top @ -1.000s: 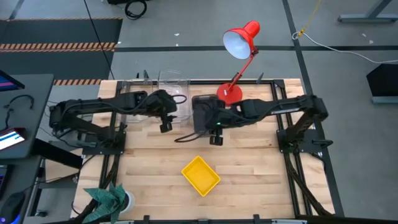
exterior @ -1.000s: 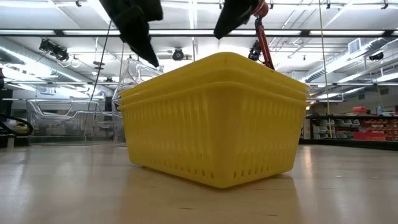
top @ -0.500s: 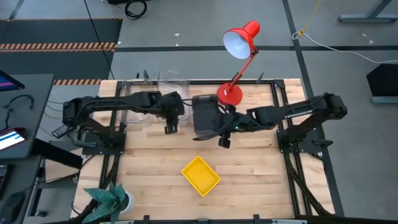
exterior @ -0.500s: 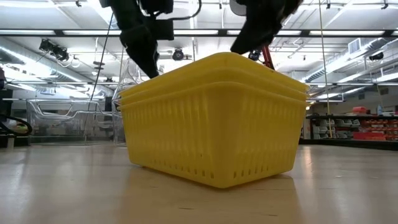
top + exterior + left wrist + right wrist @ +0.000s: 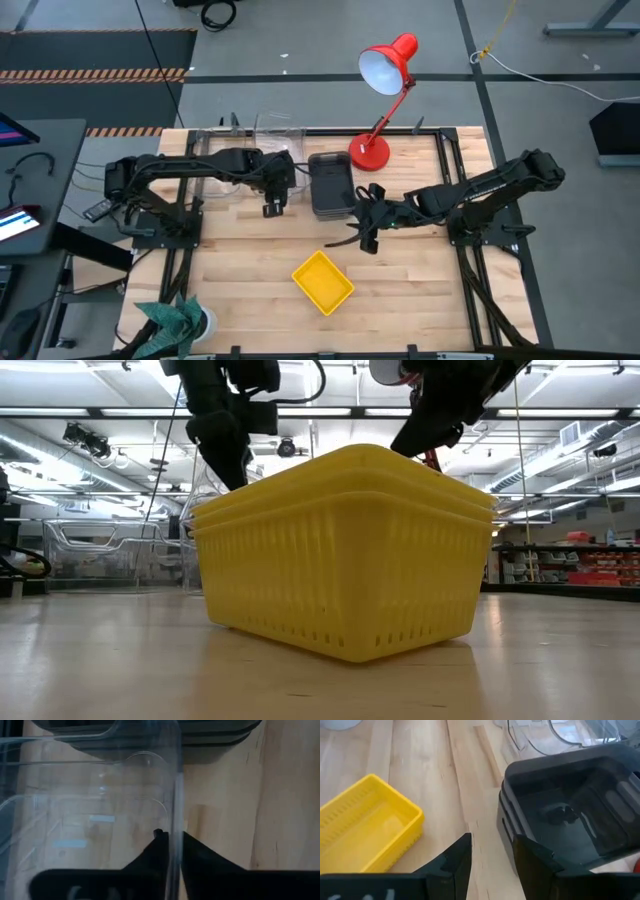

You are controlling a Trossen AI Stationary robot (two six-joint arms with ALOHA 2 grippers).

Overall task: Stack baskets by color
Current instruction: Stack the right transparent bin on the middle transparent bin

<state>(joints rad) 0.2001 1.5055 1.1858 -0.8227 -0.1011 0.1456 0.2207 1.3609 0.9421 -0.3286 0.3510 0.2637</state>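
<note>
Since a second ago, left claw has closed, pinching clear basket wall near far edge — only wrist view shows this. Right claw has withdrawn from grey baskets mid-surface, fingers spread, empty. Yellow baskets near front edge.

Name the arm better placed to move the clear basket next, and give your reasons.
Left. The left gripper already has its fingers closing on the clear basket's wall. The right gripper is open and empty over bare wood between the grey baskets and the yellow basket.
</note>
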